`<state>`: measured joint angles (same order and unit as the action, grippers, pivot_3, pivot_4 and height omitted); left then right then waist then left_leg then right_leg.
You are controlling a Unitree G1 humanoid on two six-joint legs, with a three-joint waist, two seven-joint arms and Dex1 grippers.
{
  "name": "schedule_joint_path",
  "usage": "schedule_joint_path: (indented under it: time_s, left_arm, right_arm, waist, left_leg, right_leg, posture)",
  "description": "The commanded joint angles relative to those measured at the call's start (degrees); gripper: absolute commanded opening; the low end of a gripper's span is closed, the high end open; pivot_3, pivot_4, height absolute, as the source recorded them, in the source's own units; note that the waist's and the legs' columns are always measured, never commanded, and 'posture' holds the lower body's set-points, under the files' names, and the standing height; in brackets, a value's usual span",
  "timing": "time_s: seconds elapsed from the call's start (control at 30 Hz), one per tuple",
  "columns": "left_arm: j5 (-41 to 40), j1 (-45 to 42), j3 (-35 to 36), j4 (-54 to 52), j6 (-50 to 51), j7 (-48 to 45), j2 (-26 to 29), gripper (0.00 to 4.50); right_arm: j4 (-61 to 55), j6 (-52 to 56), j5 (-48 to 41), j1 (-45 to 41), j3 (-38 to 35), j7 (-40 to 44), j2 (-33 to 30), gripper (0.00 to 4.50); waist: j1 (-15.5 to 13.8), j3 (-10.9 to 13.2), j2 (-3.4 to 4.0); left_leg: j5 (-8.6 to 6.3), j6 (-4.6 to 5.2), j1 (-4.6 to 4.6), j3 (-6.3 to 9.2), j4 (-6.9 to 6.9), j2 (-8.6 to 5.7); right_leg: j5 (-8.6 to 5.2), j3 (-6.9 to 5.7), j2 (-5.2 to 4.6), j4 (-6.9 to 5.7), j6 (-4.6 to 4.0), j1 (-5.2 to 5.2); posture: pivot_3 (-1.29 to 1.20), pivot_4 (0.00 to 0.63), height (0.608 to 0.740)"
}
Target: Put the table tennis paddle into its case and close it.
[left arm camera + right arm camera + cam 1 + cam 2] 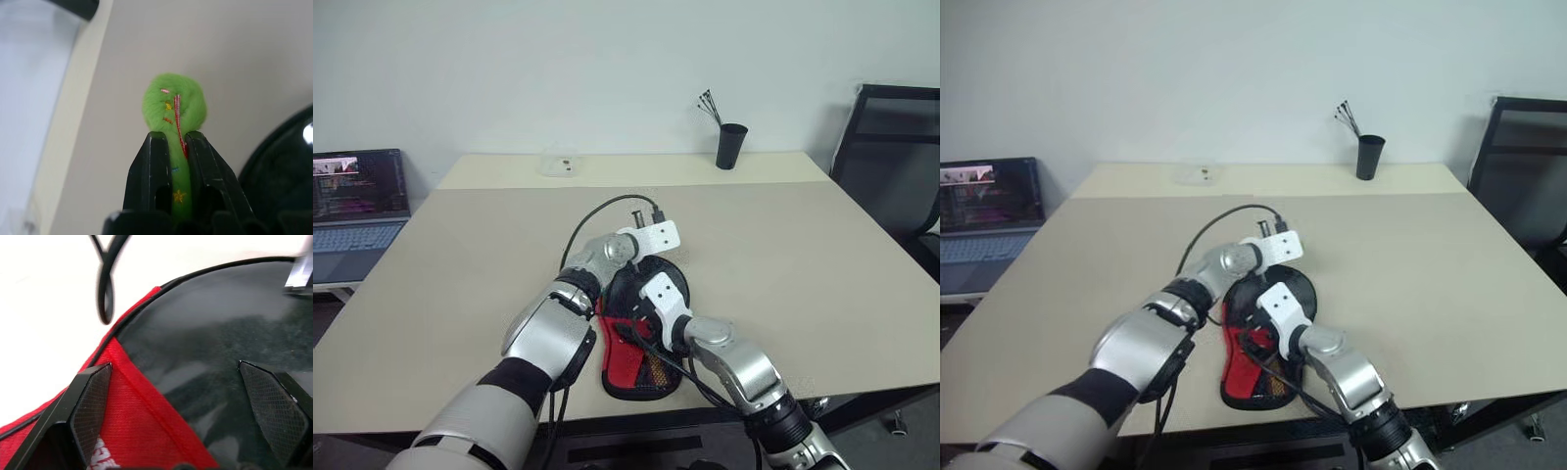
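Note:
The black case [625, 364] with its red panel lies flat near the table's front edge, its round end pointing away from me. My left gripper [172, 137] is shut on the case's small green charm [173, 100], just past that round end. My right gripper [173, 366] hovers open over the case, one finger [93, 401] above the red panel [142, 431] and the other above the black face [220, 323]. The table tennis paddle is hidden.
A black cup of sticks [731, 145] and a small clear box [560, 163] stand at the far edge of the beige table [783, 255]. An open laptop [357, 201] sits off to the left, a black chair [891, 147] to the right. A black cable [597, 220] loops over my left wrist.

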<state>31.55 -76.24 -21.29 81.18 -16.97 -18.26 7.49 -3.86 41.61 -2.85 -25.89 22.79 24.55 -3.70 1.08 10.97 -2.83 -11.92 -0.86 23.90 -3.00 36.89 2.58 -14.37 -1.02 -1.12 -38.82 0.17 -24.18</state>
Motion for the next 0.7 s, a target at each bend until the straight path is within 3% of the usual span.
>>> schedule_joint_path:
  time_s: [0.03,0.33,0.43,0.7]
  left_arm:
    - [1.8,-5.5,-1.6,-2.6,-4.8,2.7,-3.3,0.11]
    - [3.6,-5.9,-3.0,-2.4,-7.5,2.5,-7.1,0.11]
    - [2.1,-4.7,-1.4,-2.2,-6.8,-1.9,-7.2,0.11]
    - [-0.5,-3.1,0.8,-2.5,-6.2,-6.8,-6.3,2.9]
  right_arm:
    - [4.3,6.3,0.2,4.0,4.0,0.3,0.1,4.5]
    - [4.7,6.2,0.1,3.8,4.1,0.1,0.3,4.5]
    - [5.1,5.9,0.2,3.6,4.0,0.1,0.4,4.5]
    - [6.6,4.8,0.3,2.6,4.0,0.6,0.5,4.5]
  waist:
    - [-0.2,0.0,0.0]
    - [-0.2,0.0,0.0]
    - [-0.2,0.0,0.0]
    - [0.1,-0.1,0.02]
  left_leg:
    - [0.0,0.0,0.0,0.0,0.0,0.0]
    - [-0.01,-0.01,0.01,-0.01,-0.03,0.0]
    - [-0.01,-0.01,0.01,-0.01,-0.03,0.01]
    - [-0.01,-0.01,-0.03,-0.02,-0.03,0.02]
  right_leg:
    - [0.0,0.0,0.0,0.02,0.0,0.0]
    - [-0.01,0.0,0.0,0.07,0.01,0.0]
    - [-0.01,0.0,0.01,0.07,0.01,0.0]
    - [-0.01,0.02,0.03,0.05,0.01,0.01]
  posture:
    - [0.0,0.15,0.74]
    - [0.0,0.15,0.74]
    - [0.0,0.15,0.74]
    - [0.0,0.15,0.74]
